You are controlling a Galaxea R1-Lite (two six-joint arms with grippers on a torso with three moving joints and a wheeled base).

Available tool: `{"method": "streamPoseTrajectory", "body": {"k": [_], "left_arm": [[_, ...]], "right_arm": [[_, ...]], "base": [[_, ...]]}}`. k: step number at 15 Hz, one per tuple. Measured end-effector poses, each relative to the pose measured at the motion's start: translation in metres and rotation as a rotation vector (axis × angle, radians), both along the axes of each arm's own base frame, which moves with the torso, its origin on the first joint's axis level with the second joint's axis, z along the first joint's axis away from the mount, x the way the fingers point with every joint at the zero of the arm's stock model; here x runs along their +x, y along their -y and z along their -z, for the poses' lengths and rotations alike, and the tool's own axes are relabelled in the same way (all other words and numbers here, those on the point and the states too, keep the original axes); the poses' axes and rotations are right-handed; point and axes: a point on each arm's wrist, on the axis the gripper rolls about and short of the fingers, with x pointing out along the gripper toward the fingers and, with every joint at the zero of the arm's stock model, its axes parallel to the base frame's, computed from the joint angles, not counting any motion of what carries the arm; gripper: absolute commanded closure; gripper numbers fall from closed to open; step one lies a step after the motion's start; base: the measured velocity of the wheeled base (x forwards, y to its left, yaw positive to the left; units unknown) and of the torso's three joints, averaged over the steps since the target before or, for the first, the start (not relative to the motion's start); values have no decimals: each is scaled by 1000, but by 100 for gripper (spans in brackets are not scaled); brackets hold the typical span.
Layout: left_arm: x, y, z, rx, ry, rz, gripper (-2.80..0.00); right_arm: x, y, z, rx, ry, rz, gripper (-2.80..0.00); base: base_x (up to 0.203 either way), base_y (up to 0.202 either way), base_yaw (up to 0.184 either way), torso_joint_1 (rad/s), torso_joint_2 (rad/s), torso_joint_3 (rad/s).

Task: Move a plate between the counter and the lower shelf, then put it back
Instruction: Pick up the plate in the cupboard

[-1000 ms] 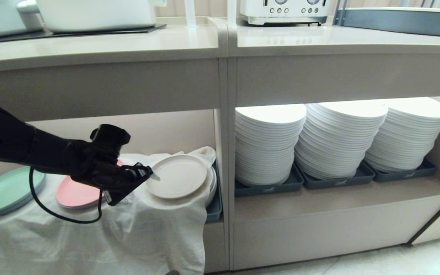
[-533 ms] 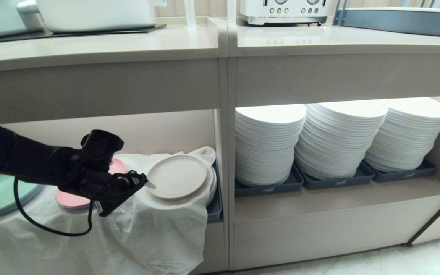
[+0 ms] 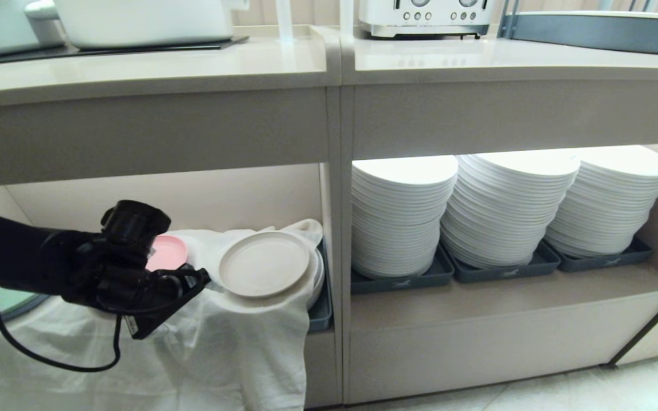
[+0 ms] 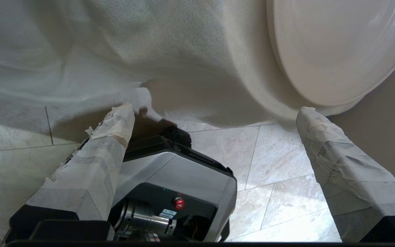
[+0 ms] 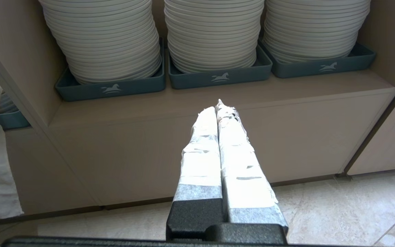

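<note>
With our left pincer [image 3: 200, 279] spread wide and holding nothing just at nine o'clock of the plate [image 3: 264, 264], which rests on the draped cloth [image 3: 237, 337] in the lower shelf [image 3: 220, 194], we risk snagging that cloth and dragging the plate off.

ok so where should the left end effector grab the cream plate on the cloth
Probably the low upright rim of the plate on its near-left edge, coming in level from the left end effector side. That edge overhangs the white cloth and faces the open fingers.
</note>
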Motion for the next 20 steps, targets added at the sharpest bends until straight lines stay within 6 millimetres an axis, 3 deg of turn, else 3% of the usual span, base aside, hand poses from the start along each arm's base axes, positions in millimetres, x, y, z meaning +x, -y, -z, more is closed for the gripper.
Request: {"method": "streamPoseTrajectory", "body": {"k": [1,2,8,20], "left_arm": [[-4,-1,0,0,4,0,-172],[-8,-1,1,-1,8,-1,0],[-35,-5,4,-3,15,-5,0],[-71,-13,-15,46,96,-37,0]], "right_arm": [[0,0,0,0,0,0,0],[0,0,0,0,0,0,0],[0,0,0,0,0,0,0],[0,0,0,0,0,1,0]], "base": [[0,0,0,0,0,0],[0,0,0,0,0,0],[0,0,0,0,0,0],[0,0,0,0,0,0]]}}
